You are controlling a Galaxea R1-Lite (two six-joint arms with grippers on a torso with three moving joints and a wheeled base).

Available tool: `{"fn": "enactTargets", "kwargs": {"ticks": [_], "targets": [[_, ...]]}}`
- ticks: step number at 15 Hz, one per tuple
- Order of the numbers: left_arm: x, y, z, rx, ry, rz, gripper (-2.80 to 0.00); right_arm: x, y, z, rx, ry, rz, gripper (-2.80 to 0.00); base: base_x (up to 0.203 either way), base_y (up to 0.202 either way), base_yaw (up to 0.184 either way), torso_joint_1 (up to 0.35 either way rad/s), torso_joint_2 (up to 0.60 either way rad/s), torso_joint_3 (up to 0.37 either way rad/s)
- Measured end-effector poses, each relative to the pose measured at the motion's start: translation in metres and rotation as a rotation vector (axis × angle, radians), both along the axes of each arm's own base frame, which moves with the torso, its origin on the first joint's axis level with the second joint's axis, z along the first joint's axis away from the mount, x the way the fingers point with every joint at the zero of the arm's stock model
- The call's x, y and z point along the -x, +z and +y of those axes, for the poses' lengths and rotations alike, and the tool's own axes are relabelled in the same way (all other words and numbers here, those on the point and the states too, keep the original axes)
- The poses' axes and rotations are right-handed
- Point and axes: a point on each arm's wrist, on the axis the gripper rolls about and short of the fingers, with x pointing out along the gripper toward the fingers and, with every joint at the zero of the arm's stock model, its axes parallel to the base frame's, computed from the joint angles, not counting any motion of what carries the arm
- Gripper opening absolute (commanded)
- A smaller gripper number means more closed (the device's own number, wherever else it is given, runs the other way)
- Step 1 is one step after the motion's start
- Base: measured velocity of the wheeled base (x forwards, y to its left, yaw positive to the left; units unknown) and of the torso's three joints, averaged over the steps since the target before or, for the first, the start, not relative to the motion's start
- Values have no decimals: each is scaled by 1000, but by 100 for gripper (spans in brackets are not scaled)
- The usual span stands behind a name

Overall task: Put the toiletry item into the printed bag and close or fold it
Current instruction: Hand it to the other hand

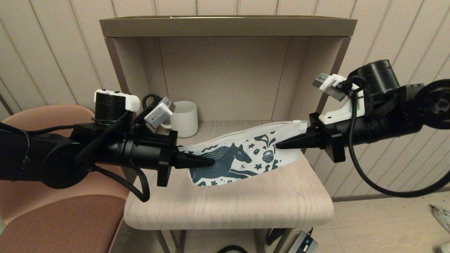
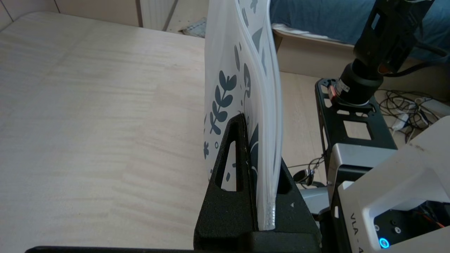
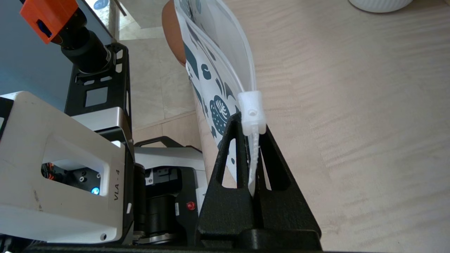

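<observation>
The bag point(image 1: 242, 156) was held above the table point(image 1: 228, 207), stretched between the two arms and sagging slightly in the middle. Its left end was pinched by the left gripper point(image 1: 210, 162), clamped tight on the film. Its right end, at the slider point(image 3: 251, 112), was pinched by the right gripper point(image 1: 279, 144), likewise closed on the bag. The slider sat at the far right end of the zip track, and the mouth was still open. The toiletry item could not be made out in any view; whether it lay inside could not be told.

For the step to be done well, the bag was best kept taut, so that the seal could be pressed shut along its whole length or a clean fold laid, and then lowered flat without twisting.

A mug point(image 1: 183, 118) stood at the far left under the shelf point(image 1: 225, 26), just behind the left wrist; it was judged the one thing likely to be knocked. A chair point(image 1: 52, 218) stood to the left, clear of the work.
</observation>
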Motion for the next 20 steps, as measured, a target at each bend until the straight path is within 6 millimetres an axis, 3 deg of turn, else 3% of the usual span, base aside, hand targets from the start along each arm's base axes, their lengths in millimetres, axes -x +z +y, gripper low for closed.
{"fn": "enactTargets", "kwargs": {"ticks": [1,3,4,15,16,17,18,20], "targets": [[0,0,0,0,0,0,-280,0,0,0,1,-1,0,0,0,0,0,0,0,0],[0,0,0,0,0,-1,-280,-1,-1,0,-1,-3,-15,0,0,0,0,0,0,0],[0,0,0,0,0,-1,-280,-2,-1,0,-5,-5,-28,-280,0,0,0,0,0,0],[0,0,0,0,0,0,-280,-4,-2,5,-6,10,-24,-280,0,0,0,0,0,0],[0,0,0,0,0,0,-280,-5,-2,5,-6,8,-28,0,0,0,0,0,0,0],[0,0,0,0,0,0,-280,-5,-3,4,-5,6,-28,-69,0,0,0,0,0,0],[0,0,0,0,0,0,-280,-5,-3,4,-4,5,-26,-280,0,0,0,0,0,0],[0,-1,0,-1,0,0,-280,-5,-3,3,-4,3,-28,-280,0,0,0,0,0,0]]}}
